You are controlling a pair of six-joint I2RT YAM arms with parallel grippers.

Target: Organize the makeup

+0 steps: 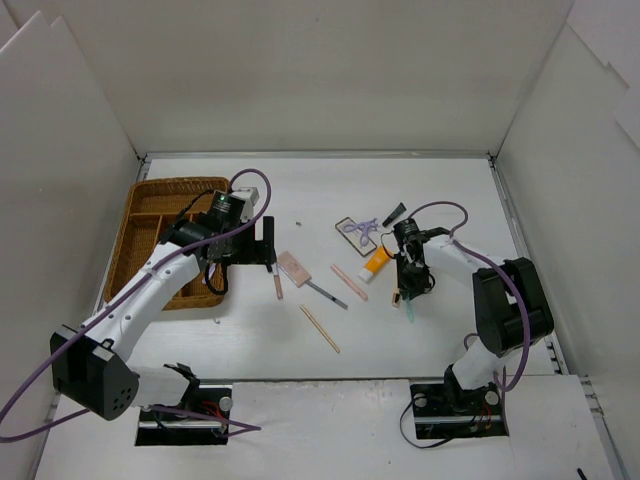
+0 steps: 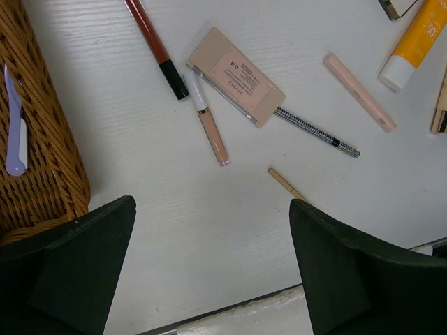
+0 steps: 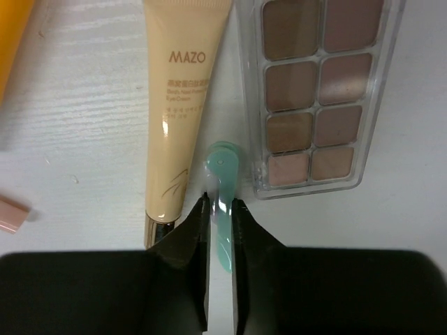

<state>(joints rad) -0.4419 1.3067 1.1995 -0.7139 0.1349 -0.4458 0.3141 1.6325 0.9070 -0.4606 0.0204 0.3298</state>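
My right gripper (image 3: 221,206) is shut on a mint-green plastic tool (image 3: 223,174) that lies between a cream MAZO tube (image 3: 178,105) and a clear eyeshadow palette (image 3: 318,91). In the top view this gripper (image 1: 406,290) is right of the orange tube (image 1: 377,260), with the green tool (image 1: 412,310) sticking out toward me. My left gripper (image 2: 211,209) is open and empty above bare table, short of a beige compact (image 2: 236,84), a lip gloss (image 2: 209,122), a red-brown pencil (image 2: 154,45), a checkered pencil (image 2: 314,131), a pink stick (image 2: 360,92) and a wooden stick (image 2: 286,183).
The brown wicker tray (image 1: 150,225) stands at the left; a lavender razor (image 2: 14,125) lies in it. A black-edged mirror (image 1: 350,228) with a purple curler (image 1: 366,230) lies behind the orange tube. White walls enclose the table on three sides.
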